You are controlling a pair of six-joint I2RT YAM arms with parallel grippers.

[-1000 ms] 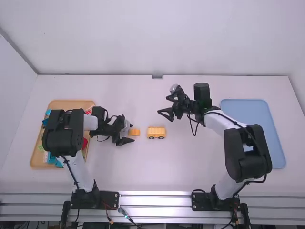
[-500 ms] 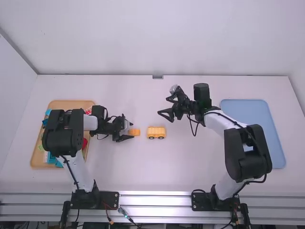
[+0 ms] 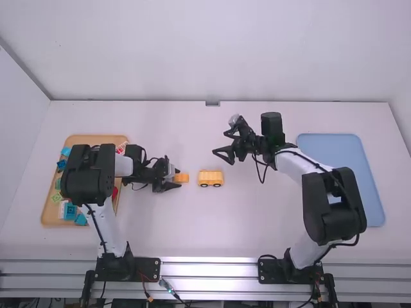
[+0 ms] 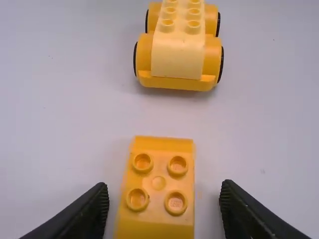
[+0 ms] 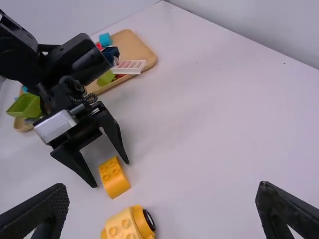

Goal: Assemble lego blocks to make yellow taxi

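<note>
At the left claw (image 3: 176, 178), parted around the small yellow block (image 4: 158, 183), with a gap along each side, just left of the wheeled yellow base (image 4: 179, 52). At the right claw (image 3: 219, 142), beyond the base, spread wide around nothing. On the surface (image 3: 167, 224), well left of the base, loose blocks (image 3: 70, 211) in a wooden tray (image 3: 96, 138); well right, a blue tray (image 3: 356, 167).

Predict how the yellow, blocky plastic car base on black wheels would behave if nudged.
The car base would likely roll lengthwise, since it rests on its black wheels. Its low, wide stance makes tipping improbable, and its solid-looking plastic should stay stiff under a push.
</note>
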